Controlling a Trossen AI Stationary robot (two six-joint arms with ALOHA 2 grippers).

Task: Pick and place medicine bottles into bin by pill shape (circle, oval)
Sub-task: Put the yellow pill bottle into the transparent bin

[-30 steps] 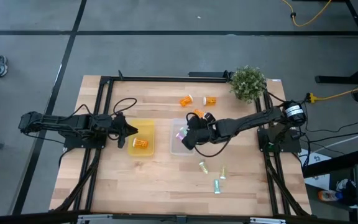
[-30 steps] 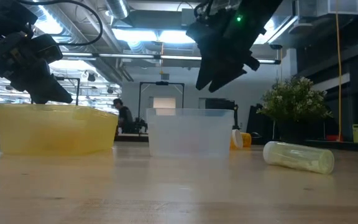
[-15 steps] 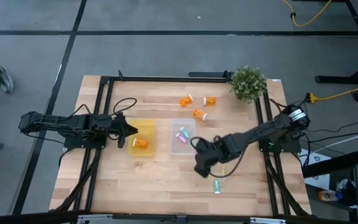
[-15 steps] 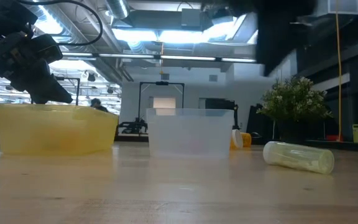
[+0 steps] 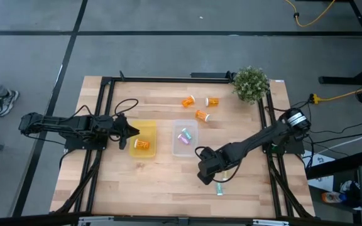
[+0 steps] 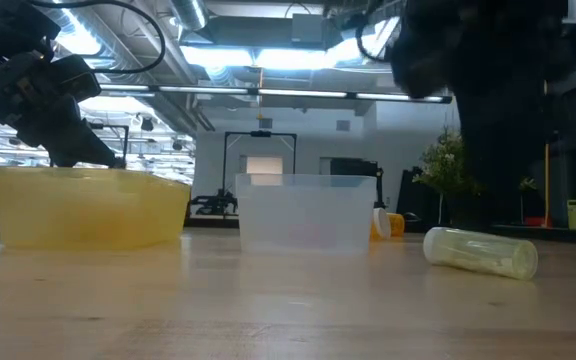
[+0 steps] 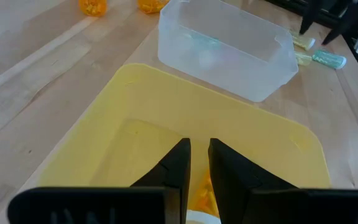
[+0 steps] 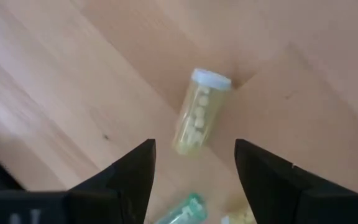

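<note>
My right gripper (image 5: 205, 171) is open and hangs above a pale yellow-green medicine bottle with a white cap (image 8: 197, 118), which lies on its side on the table. In the right wrist view the fingers stand wide on either side of it, clear of it (image 8: 194, 180). A teal bottle (image 5: 219, 188) lies nearer the front edge. The clear bin (image 5: 184, 138) holds one teal and one purple bottle (image 5: 183, 135). The yellow bin (image 5: 142, 139) holds one orange bottle (image 5: 142, 144). My left gripper (image 5: 132, 133) waits shut over the yellow bin (image 7: 135, 124).
Three orange bottles (image 5: 201, 115) lie on the far part of the table beyond the clear bin. A potted plant (image 5: 251, 83) stands at the far right corner. Another pale bottle (image 5: 225, 176) lies by my right arm. Bare wood shows along the near edge.
My right gripper has gone from above the clear bin toward the table's near edge and now stands over the loose pale bottles. The teal bottle stays in the clear bin.
</note>
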